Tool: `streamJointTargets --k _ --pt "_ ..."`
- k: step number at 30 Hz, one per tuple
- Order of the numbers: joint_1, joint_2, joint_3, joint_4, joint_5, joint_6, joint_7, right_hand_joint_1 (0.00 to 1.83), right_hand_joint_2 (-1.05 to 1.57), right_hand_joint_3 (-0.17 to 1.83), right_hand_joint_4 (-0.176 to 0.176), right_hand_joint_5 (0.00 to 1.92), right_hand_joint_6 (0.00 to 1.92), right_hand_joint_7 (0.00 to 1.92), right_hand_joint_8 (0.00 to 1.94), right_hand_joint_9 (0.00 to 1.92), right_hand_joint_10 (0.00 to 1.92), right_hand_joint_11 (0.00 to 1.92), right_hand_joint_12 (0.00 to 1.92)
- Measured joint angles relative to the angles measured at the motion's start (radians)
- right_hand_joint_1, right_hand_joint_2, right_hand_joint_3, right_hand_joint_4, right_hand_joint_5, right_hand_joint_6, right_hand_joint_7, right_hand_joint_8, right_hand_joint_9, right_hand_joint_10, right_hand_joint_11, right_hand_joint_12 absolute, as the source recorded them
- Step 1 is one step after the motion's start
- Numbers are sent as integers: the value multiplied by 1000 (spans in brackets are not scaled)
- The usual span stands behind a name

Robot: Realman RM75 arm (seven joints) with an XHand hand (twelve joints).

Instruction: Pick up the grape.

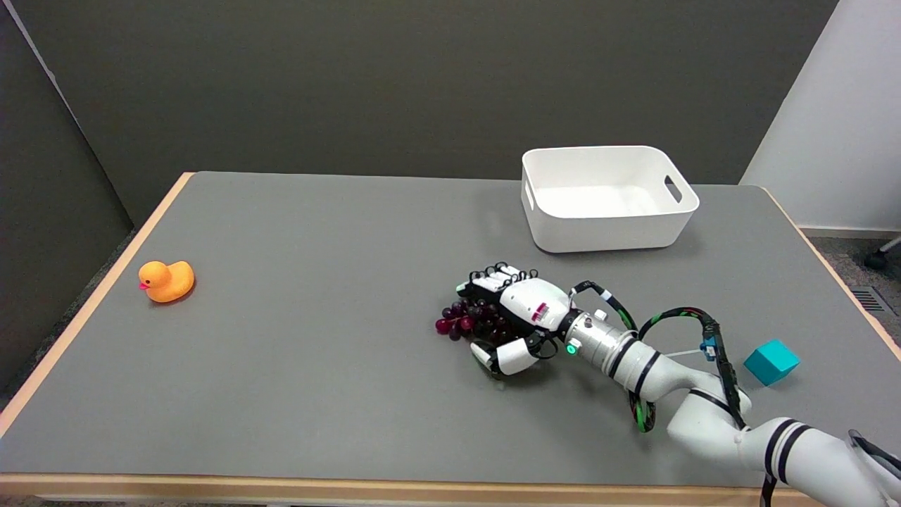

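The right hand (517,317) lies low over the grey bench (317,387), wrist toward the near right corner, and its fingers (493,278) curl over the far side of the grape (468,320), a dark purple bunch, while the thumb sits on the near side. The bunch lies between them, its redder end poking out beyond the fingertips to the left. The fingers look closed around the bunch, though whether they grip firmly or merely cage it cannot be told from this view; the bunch appears to rest on the bench, not lifted. The step in hand seems to be closing the grasp, with the lift to come. The next move likely calls for firm, even pressure so the loose berries do not slip, then a straight rise. Well beyond the fingers, farther back, stands a white bin (609,197); far out past the fingertips to the left sits an orange duck (167,280); behind the wrist, to the right, lies a teal cube (771,361).
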Motion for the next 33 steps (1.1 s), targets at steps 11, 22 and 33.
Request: streamJointTargets --k 11,22,33 --pt "-4 -22 4 -50 2 103 -55 988 845 916 -48 759 1658 501 1941 805 1921 618 1921" --pt "-7 -61 28 -117 0 239 -108 919 708 767 -16 694 1921 789 1941 1194 1921 1135 1921" --pt "20 -79 89 -97 -1 349 -142 912 708 769 -11 688 1921 823 1941 1253 1921 1163 1921"
